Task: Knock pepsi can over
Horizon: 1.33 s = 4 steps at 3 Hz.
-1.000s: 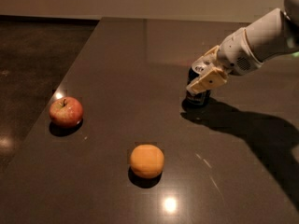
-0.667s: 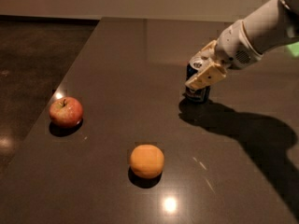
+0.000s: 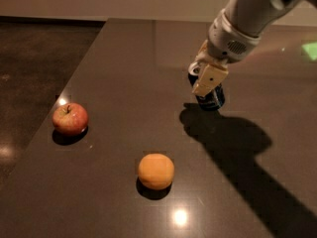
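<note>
My gripper [image 3: 208, 79] is right at the can [image 3: 214, 99], just right of the middle of the table [image 3: 124, 58], with my arm [image 3: 247, 14] reaching down to it from the upper right. The gripper covers much of the can's upper half from this view, so only the dark blue lower body shows beneath it and the silver top to its left. The gripper is clenched, but I cannot tell whether it grips the can or merely presses against its side.

The can is not lying flat. It seems to lean a little, though with so much of it hidden I would not swear to that. So I judge this to be the contact step: the approach is done and the tipping is not.

The next move calls for 1 sideways shove high on the can, well above its base, so that it topples rather than slides. If the gripper is around it, I would have to let go as it falls.

The 2 fruits, an apple [image 3: 70, 118] at the left and an orange [image 3: 156, 170] at the front, sit well apart from the can.
</note>
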Motion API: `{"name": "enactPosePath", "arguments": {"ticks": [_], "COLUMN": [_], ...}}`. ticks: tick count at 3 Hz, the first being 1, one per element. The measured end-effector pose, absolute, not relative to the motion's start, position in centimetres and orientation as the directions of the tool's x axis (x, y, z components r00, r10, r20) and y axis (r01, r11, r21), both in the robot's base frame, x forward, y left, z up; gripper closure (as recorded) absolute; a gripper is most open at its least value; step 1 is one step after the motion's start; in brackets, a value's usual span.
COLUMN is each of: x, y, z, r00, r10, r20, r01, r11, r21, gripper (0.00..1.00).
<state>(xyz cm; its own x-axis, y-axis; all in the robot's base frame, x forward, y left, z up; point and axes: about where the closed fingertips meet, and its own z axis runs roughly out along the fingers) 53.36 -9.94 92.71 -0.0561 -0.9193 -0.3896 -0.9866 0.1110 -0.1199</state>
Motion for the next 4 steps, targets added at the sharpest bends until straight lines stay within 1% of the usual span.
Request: {"name": "enactPosePath", "arguments": {"ticks": [1,2,4], "x": [54.0,55.2,56.8], "y": [-9.0,-8.2,-6.6], "z": [91.5,90.6,89.2], "r00": [-0.031,-0.007,0.045], "r10": [-0.961,-0.98,-0.996], "r20": [-0.275,-0.199,-0.082], "r01": [-0.995,-0.998,-0.998], "r11": [0.056,0.019,-0.041], "r21": [-0.083,-0.062,-0.05], "gripper": [1.0,0.93,0.45]}}
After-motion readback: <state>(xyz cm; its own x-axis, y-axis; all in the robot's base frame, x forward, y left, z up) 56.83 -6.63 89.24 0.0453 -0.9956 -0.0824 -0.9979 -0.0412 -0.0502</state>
